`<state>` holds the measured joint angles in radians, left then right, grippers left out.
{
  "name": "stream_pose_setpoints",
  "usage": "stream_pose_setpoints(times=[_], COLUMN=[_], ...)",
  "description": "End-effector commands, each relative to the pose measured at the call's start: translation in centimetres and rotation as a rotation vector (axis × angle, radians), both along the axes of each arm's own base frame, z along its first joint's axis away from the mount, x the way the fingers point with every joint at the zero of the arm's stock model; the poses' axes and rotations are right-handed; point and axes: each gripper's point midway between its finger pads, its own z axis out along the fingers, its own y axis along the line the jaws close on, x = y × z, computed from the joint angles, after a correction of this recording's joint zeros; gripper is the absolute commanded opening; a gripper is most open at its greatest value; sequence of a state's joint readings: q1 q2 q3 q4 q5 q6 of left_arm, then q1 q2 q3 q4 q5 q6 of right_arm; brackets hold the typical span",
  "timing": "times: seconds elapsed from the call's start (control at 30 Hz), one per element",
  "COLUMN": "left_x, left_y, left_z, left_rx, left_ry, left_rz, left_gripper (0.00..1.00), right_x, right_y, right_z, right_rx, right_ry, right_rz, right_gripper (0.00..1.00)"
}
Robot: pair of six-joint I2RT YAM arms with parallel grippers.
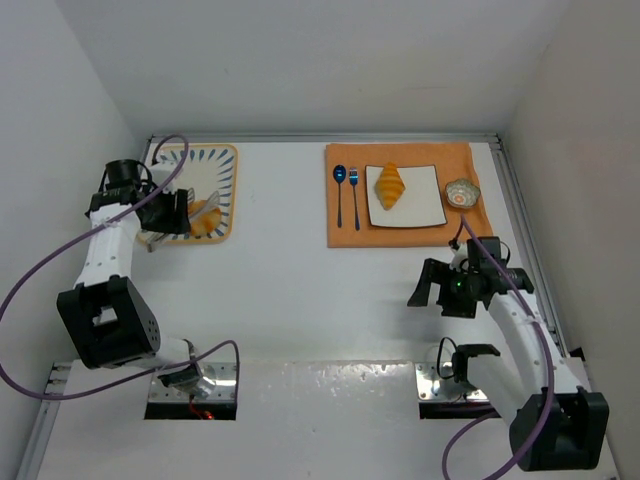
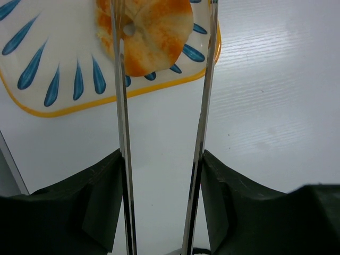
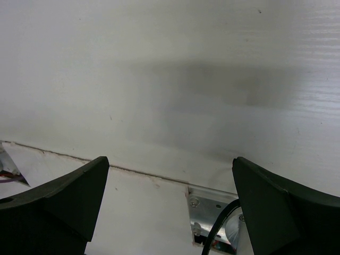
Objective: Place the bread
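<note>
The round lobed bun (image 1: pixel 206 219) lies on a yellow-rimmed plate with blue drops (image 1: pixel 205 160) at the back left. My left gripper (image 1: pixel 180 214) is shut on metal tongs (image 2: pixel 123 133). In the left wrist view (image 2: pixel 162 159) the two tong arms reach out to either side of the bun (image 2: pixel 154 32) on the plate (image 2: pixel 53 69), and their tips are out of frame. The ridged croissant (image 1: pixel 390 186) lies on a white square plate (image 1: pixel 425 207). My right gripper (image 1: pixel 431 288) is open and empty over bare table (image 3: pixel 169 175).
The white plate sits on an orange placemat (image 1: pixel 345 232) with a blue spoon (image 1: pixel 339 190) and fork (image 1: pixel 354 195) to its left. A small patterned bowl (image 1: pixel 462 192) stands at its right. Walls close in at the back and sides. Metal mounting plates (image 3: pixel 212 204) lie near the arm bases.
</note>
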<state>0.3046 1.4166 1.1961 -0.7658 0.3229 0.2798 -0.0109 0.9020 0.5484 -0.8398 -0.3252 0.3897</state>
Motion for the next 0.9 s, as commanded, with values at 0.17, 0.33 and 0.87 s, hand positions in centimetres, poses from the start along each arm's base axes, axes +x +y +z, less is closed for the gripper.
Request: stream_pose_setpoints(times=[0.17,0.33,0.87], left_x=[0.0,-0.9,-2.2], left_y=[-0.7,-0.3,0.0], left_z=[-0.8,-1.5,-1.5], left_rx=[-0.039,-0.017,0.009], left_ry=[-0.028,-0.002,0.006], left_rz=[-0.012,0.030,0.070], left_gripper=[0.60,0.60,0.59], right_x=[0.4,0.5,0.7], right_y=[0.1,0.3,0.5], right_z=[0.6,0.8,0.9], right_rx=[0.006,0.017,0.033], right_ry=[-0.050,-0.049,-0.062], right_rz=[-0.013,-0.022,-0.034], right_gripper=[1.00,1.00,1.00])
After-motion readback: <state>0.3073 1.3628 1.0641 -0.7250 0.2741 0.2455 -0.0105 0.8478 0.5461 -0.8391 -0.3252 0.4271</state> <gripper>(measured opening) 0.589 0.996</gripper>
